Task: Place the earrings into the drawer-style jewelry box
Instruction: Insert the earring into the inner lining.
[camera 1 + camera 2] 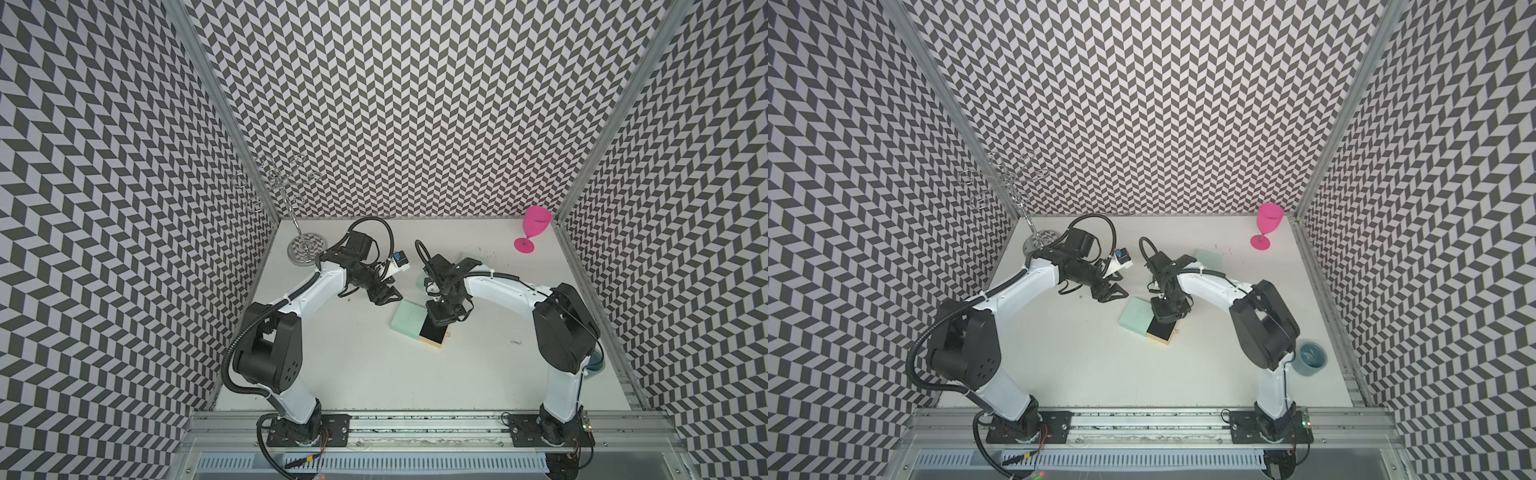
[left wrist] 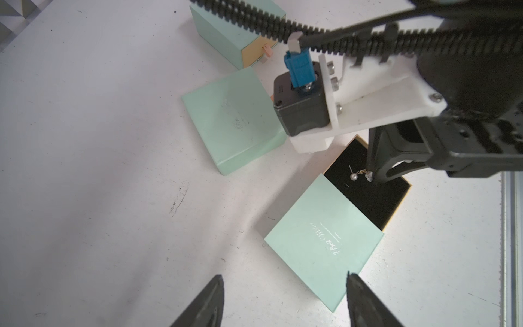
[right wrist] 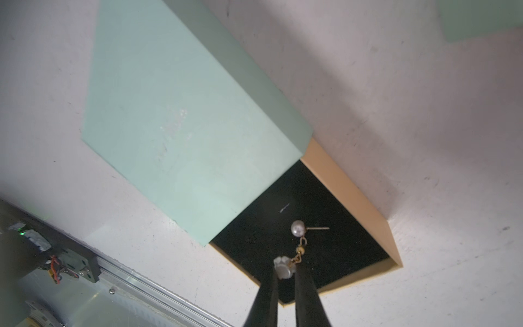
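We see one earring (image 3: 297, 228) pinched at its white end by the right gripper (image 3: 285, 270), pearl just beyond the fingertips, over the open black-lined drawer (image 3: 353, 192) of the jewelry box (image 3: 184, 113). The right wrist points steeply downward. The left gripper (image 2: 284, 280) hovers beside the box, jaws apart, empty.

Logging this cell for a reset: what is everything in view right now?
Cardboard drawer-style jewelry boxes: three, mint green, mid-table; one drawer out, black-lined.
Pearl drop earring: one, white and gold, hanging over that drawer.
Tiny metal piece: one, silvery, table right of boxes.
Tall wire stand: one, chrome, back left corner.
Plastic goblet: one, pink, back right.
Round cup: one, grey-blue, front right.
Left hand: black, open, beside the boxes.
Right hand: black, shut on the pearl earring.
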`<state>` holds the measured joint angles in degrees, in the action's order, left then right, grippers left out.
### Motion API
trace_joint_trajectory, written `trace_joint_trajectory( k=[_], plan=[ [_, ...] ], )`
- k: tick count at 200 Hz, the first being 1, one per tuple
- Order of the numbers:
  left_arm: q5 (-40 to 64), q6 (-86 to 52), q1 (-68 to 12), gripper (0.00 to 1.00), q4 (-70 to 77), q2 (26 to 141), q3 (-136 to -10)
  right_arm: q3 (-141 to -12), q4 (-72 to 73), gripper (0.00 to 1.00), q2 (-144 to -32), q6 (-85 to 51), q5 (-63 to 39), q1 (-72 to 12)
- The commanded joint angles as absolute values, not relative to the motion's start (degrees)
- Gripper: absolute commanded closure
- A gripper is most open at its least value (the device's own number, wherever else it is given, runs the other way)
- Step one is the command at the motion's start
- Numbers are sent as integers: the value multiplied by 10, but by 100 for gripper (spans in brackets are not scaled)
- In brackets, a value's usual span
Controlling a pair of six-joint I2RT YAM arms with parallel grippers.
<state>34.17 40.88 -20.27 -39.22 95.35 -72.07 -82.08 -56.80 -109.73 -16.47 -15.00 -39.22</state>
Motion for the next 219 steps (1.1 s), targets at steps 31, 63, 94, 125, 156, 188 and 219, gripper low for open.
trace_joint_trajectory(
  k=[31,63,94,125,156,188,219],
  plan=[
    [353,416,-206,30,-381,951,-714,-831,-566,86,-1092,-152,-162,-396],
    [356,413,-206,30,-378,955,-719,-836,-567,84,-1093,-147,-157,-396],
    [358,413,-205,30,-377,958,-722,-850,-576,82,-1093,-147,-145,-396],
    [359,413,-205,30,-377,958,-719,-856,-582,82,-1093,-148,-136,-396],
    [362,412,-206,30,-376,957,-719,-845,-579,86,-1102,-144,-127,-396],
    [364,410,-206,30,-379,956,-720,-840,-567,90,-1109,-141,-118,-395],
    [364,410,-207,30,-382,956,-718,-853,-566,93,-1124,-139,-115,-395]
  ],
)
